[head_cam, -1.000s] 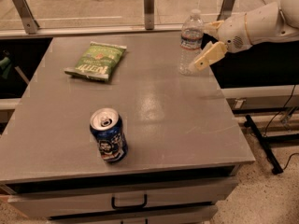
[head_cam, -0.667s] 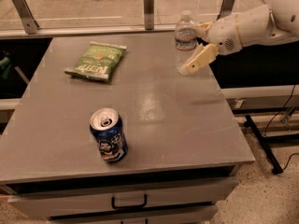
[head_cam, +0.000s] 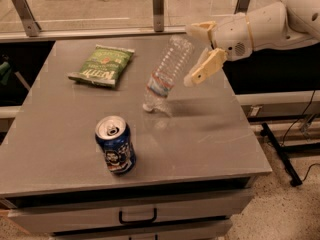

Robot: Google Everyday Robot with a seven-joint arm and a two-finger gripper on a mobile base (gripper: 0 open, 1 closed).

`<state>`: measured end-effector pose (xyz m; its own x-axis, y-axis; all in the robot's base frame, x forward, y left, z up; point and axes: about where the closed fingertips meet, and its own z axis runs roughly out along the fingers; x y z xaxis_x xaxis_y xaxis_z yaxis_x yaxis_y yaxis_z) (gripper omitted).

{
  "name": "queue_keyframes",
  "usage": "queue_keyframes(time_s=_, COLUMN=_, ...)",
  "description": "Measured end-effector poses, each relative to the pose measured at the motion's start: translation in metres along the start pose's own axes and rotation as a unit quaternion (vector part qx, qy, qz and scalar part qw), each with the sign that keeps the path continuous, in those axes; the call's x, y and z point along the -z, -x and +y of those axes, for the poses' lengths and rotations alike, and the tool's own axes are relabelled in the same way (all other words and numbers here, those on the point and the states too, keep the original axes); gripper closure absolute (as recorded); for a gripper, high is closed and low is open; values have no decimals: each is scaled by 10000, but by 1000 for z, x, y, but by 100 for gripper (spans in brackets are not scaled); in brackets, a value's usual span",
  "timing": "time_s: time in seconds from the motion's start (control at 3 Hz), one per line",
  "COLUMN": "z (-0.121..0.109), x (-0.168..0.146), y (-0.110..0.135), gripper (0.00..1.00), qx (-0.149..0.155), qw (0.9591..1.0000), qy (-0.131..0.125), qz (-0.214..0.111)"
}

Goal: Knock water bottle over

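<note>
Water bottle [head_cam: 164, 76] tilted steeply near worktop [head_cam: 210, 134] centre, upper end leaning toward the right rear corner. Gripper [head_cam: 191, 56] hung by that corner, fingers [head_cam: 205, 66] spread open, just beside the bottle's upper end.

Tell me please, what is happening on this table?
The robot's arm reaches in from the right, with its open gripper beside the upper end of the water bottle. The bottle is tilted steeply over the grey table and is not yet lying flat. A blue can stands near the front, and a green snack bag lies at the back left.
</note>
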<state>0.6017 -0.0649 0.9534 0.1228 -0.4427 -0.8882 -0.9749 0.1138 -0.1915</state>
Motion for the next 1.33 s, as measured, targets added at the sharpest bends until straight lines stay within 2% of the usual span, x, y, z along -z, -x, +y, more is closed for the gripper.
queue_keyframes(time_s=0.33, z=16, x=1, y=10, gripper=0, qx=74, qw=9999, qy=119, qz=-79)
queue_keyframes(time_s=1.33, z=28, x=8, y=5, gripper=0, qx=-46, qw=9999, qy=127, qz=-63)
